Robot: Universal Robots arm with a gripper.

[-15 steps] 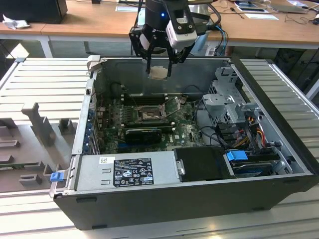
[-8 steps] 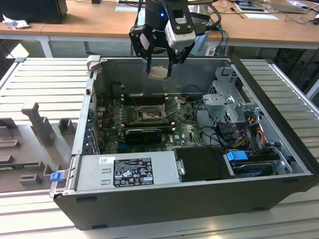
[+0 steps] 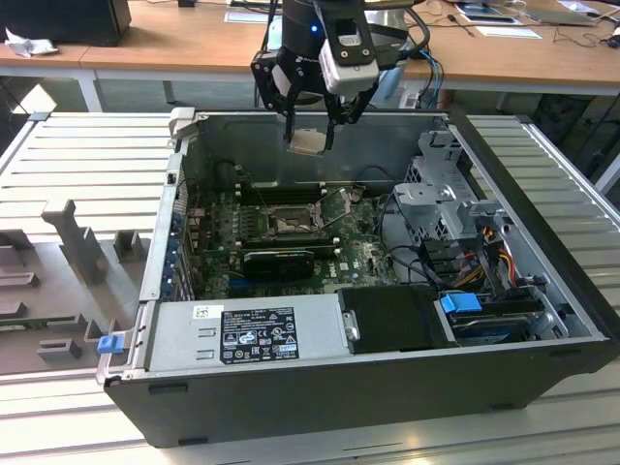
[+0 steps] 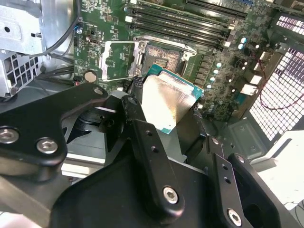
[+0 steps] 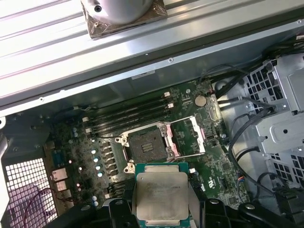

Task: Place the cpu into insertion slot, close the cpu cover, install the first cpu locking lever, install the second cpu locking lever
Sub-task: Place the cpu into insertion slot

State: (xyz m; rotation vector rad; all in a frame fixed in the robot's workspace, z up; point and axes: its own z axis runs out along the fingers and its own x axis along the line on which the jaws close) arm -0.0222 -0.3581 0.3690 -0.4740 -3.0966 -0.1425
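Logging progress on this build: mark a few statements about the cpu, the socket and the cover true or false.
1. The gripper holds the cpu above the open case. True.
2. The cpu sits in the insertion slot. False: the slot is empty; the cpu is in the gripper.
3. The cpu cover is swung open beside the slot. True.
4. The case stands upright with its side panel on. False: it lies flat, open on top.

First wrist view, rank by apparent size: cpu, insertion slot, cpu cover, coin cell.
1. cpu, though it sits nearest the camera, so the lead is unsure.
2. insertion slot and cpu cover: these look alike, so they are not ranked.
3. coin cell.
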